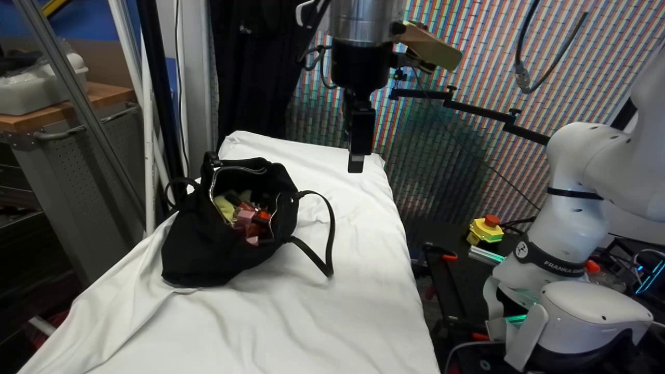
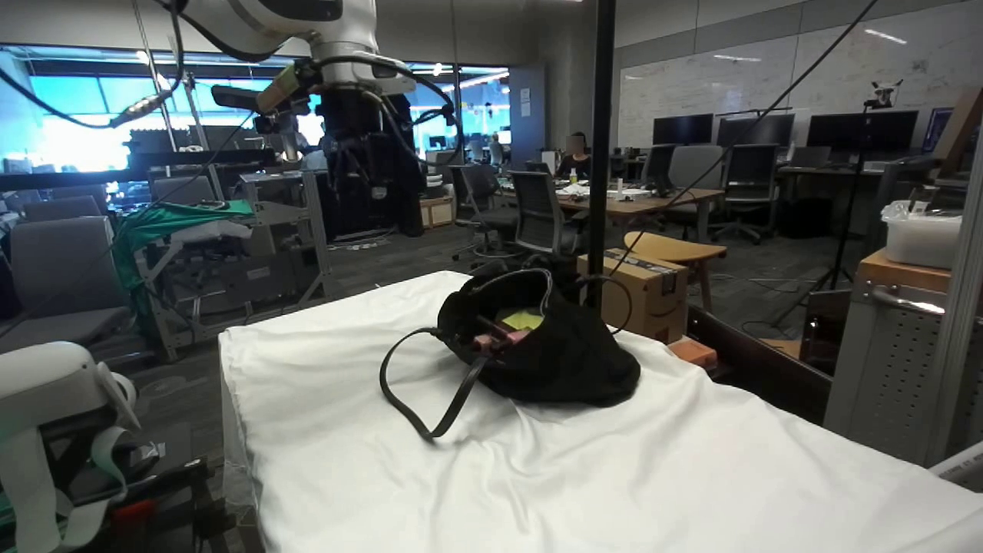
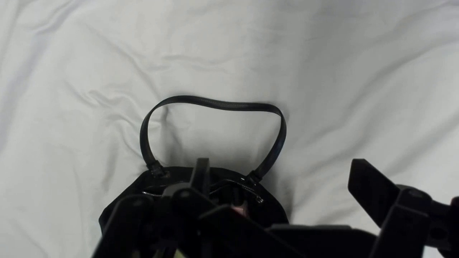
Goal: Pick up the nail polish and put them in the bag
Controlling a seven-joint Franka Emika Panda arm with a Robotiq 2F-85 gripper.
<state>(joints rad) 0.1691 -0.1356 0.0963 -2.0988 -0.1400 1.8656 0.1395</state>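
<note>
The black fabric bag point(image 1: 205, 252) rests on the white-covered table with its mouth unzipped; it shows in both exterior views. Small red and pink nail polish bottles point(image 1: 264, 214) lie in a heap inside, beside a yellow-green item point(image 1: 226, 208). In the wrist view just a pinkish bit of nail polish point(image 3: 239, 210) shows past the gripper parts. My gripper point(image 3: 279, 163) is open, its fingers far apart with nothing between them. In an exterior view the gripper point(image 1: 356, 163) hangs pointing down, well above the cloth and off to one side of the bag.
A looped bag handle point(image 3: 224, 105) lies out over the white cloth point(image 1: 332, 322). The robot's base point(image 1: 587, 317) stands beside the table, near a yellow emergency-stop box point(image 1: 484, 232). A thin black pole point(image 2: 601, 153) rises behind the bag, with a cardboard box point(image 2: 649, 296) on the floor.
</note>
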